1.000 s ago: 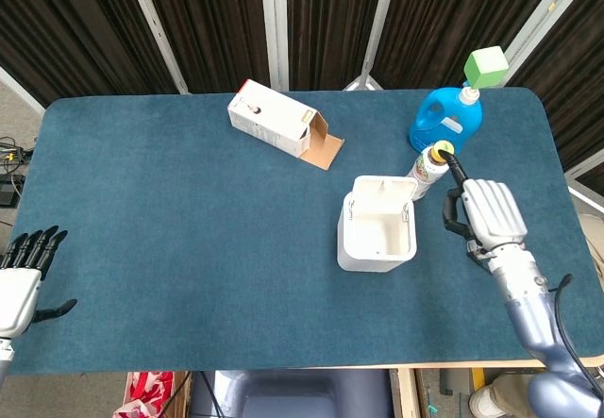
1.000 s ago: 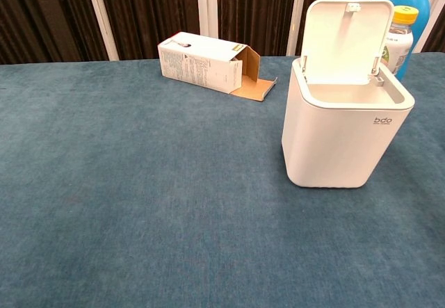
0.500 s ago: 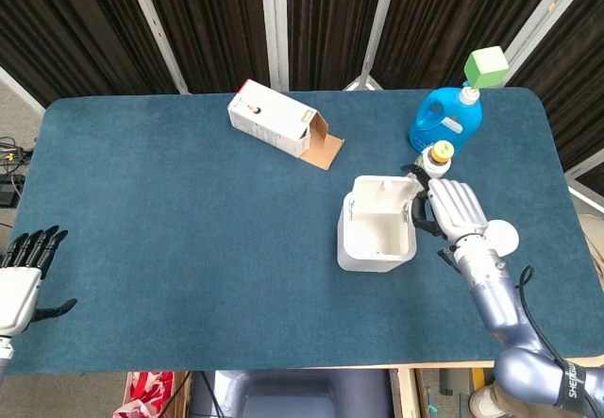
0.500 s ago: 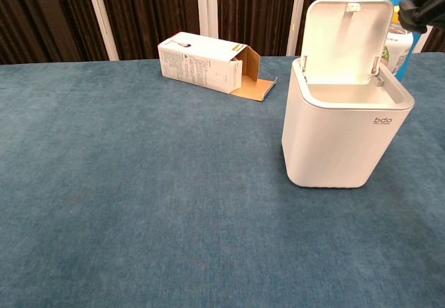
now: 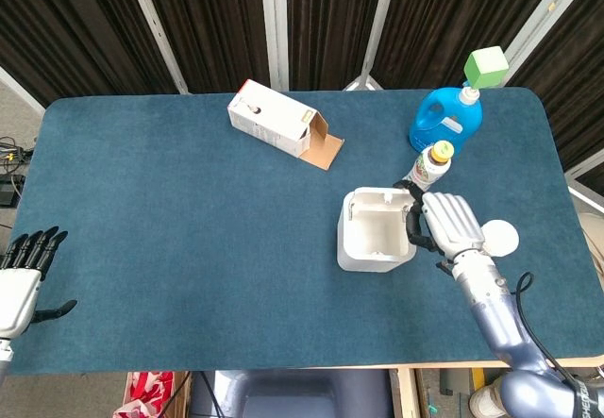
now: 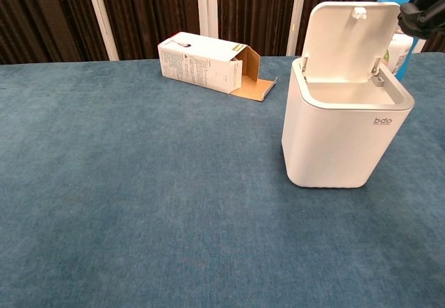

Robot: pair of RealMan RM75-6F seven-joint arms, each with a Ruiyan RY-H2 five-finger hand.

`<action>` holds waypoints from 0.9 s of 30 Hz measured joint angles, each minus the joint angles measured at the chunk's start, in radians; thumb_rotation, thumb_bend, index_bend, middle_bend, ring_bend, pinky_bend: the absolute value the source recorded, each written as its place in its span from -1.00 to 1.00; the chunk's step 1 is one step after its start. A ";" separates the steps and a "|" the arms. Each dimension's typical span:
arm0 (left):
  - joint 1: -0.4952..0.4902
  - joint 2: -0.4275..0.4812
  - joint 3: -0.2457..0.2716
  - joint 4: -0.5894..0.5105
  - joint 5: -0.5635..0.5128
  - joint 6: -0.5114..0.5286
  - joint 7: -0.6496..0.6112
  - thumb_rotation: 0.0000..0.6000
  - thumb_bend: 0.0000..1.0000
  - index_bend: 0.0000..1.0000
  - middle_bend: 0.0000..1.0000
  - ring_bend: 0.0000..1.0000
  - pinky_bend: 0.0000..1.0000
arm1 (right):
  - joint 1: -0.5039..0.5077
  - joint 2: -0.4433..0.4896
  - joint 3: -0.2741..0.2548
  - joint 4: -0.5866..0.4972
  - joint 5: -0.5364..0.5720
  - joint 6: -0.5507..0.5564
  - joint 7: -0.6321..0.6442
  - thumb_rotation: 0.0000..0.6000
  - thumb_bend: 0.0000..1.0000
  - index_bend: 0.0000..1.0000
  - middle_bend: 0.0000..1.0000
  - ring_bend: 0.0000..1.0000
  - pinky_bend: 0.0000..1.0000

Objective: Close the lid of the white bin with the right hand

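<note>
The right hand [image 5: 451,225] sits at the white bin [image 5: 377,232]'s right rim, fingers mostly curled and holding nothing, fingertips reaching behind the raised lid [image 6: 350,42] — whether they touch it I cannot tell. The lid stands nearly upright on the bin's far edge, hinged there, so the push must come from behind, toward the robot and down. The left hand [image 5: 21,281] idles open, well away from the bin. Just behind the bin stand a small bottle [image 5: 430,165] and a blue detergent jug [image 5: 445,121] — close company for that wrist. A cardboard carton [image 5: 280,123] lies farther off on the table [image 5: 170,239].
</note>
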 measured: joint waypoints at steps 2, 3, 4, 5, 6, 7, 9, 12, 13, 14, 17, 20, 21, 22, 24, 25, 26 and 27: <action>0.001 -0.001 0.000 0.000 0.001 0.002 0.001 1.00 -1.00 -1.00 -1.00 -1.00 -1.00 | -0.010 0.013 -0.013 -0.028 -0.020 0.001 0.005 1.00 0.51 -0.53 0.51 0.64 0.49; 0.001 -0.001 0.000 0.000 0.002 0.002 0.001 1.00 -1.00 -1.00 -1.00 -1.00 -1.00 | -0.015 0.018 -0.021 -0.038 -0.029 0.001 0.006 1.00 0.51 -0.53 0.51 0.64 0.49; 0.001 -0.001 0.001 0.000 0.003 0.003 0.002 1.00 -1.00 -1.00 -1.00 -1.00 -1.00 | -0.019 0.021 -0.029 -0.046 -0.037 0.000 0.007 1.00 0.51 -0.53 0.51 0.64 0.49; 0.001 -0.001 0.001 0.000 0.004 0.004 0.003 1.00 -1.00 -1.00 -1.00 -1.00 -1.00 | -0.024 0.025 -0.042 -0.055 -0.047 -0.001 0.007 1.00 0.51 -0.53 0.51 0.64 0.49; 0.002 -0.001 0.002 0.000 0.006 0.005 0.004 1.00 -1.00 -1.00 -1.00 -1.00 -1.00 | -0.027 0.025 -0.051 -0.058 -0.054 -0.001 0.006 1.00 0.51 -0.53 0.51 0.64 0.49; 0.002 -0.002 0.002 0.000 0.007 0.006 0.005 1.00 -1.00 -1.00 -1.00 -1.00 -1.00 | -0.031 0.025 -0.060 -0.062 -0.062 -0.001 0.006 1.00 0.51 -0.53 0.51 0.63 0.49; 0.002 -0.002 0.002 0.000 0.010 0.008 0.007 1.00 -1.00 -1.00 -1.00 -1.00 -1.00 | -0.040 0.019 -0.080 -0.066 -0.079 0.000 0.006 1.00 0.51 -0.53 0.51 0.63 0.49; 0.003 -0.003 0.002 0.002 0.012 0.012 0.008 1.00 -1.00 -1.00 -1.00 -1.00 -1.00 | -0.052 0.004 -0.105 -0.069 -0.104 0.007 0.005 1.00 0.51 -0.53 0.51 0.64 0.49; 0.003 -0.004 0.002 0.003 0.012 0.012 0.009 1.00 -1.00 -1.00 -1.00 -1.00 -1.00 | -0.056 0.000 -0.113 -0.070 -0.112 0.009 0.005 1.00 0.51 -0.53 0.51 0.64 0.49; 0.003 -0.004 0.002 0.003 0.012 0.012 0.009 1.00 -1.00 -1.00 -1.00 -1.00 -1.00 | -0.061 -0.006 -0.122 -0.071 -0.122 0.012 0.005 1.00 0.51 -0.53 0.51 0.64 0.49; 0.003 -0.005 0.002 0.005 0.013 0.013 0.010 1.00 -1.00 -1.00 -1.00 -1.00 -1.00 | -0.073 -0.019 -0.146 -0.078 -0.148 0.019 0.003 1.00 0.51 -0.53 0.51 0.64 0.49; 0.004 -0.006 0.002 0.005 0.014 0.015 0.011 1.00 -1.00 -1.00 -1.00 -1.00 -1.00 | -0.082 -0.031 -0.164 -0.086 -0.167 0.026 0.001 1.00 0.51 -0.53 0.51 0.64 0.49; 0.004 -0.006 0.002 0.005 0.015 0.015 0.011 1.00 -1.00 -1.00 -1.00 -1.00 -1.00 | -0.084 -0.034 -0.169 -0.088 -0.172 0.028 0.000 1.00 0.51 -0.53 0.51 0.64 0.49; 0.004 -0.006 0.002 0.005 0.015 0.015 0.011 1.00 -1.00 -1.00 -1.00 -1.00 -1.00 | -0.086 -0.038 -0.173 -0.089 -0.177 0.030 -0.002 1.00 0.51 -0.53 0.51 0.64 0.49; 0.004 -0.006 0.002 0.006 0.015 0.015 0.012 1.00 -1.00 -1.00 -1.00 -1.00 -1.00 | -0.091 -0.048 -0.184 -0.091 -0.189 0.034 -0.006 1.00 0.51 -0.53 0.51 0.64 0.49; 0.004 -0.006 0.002 0.006 0.015 0.015 0.012 1.00 -1.00 -1.00 -1.00 -1.00 -1.00 | -0.092 -0.054 -0.189 -0.091 -0.192 0.036 -0.007 1.00 0.51 -0.53 0.51 0.64 0.49; 0.004 -0.006 0.002 0.006 0.015 0.015 0.012 1.00 -1.00 -1.00 -1.00 -1.00 -1.00 | -0.094 -0.060 -0.193 -0.090 -0.196 0.037 -0.009 1.00 0.51 -0.53 0.51 0.64 0.49; 0.004 -0.006 0.002 0.006 0.015 0.015 0.012 1.00 -1.00 -1.00 -1.00 -1.00 -1.00 | -0.095 -0.065 -0.197 -0.088 -0.197 0.038 -0.010 1.00 0.51 -0.53 0.51 0.64 0.49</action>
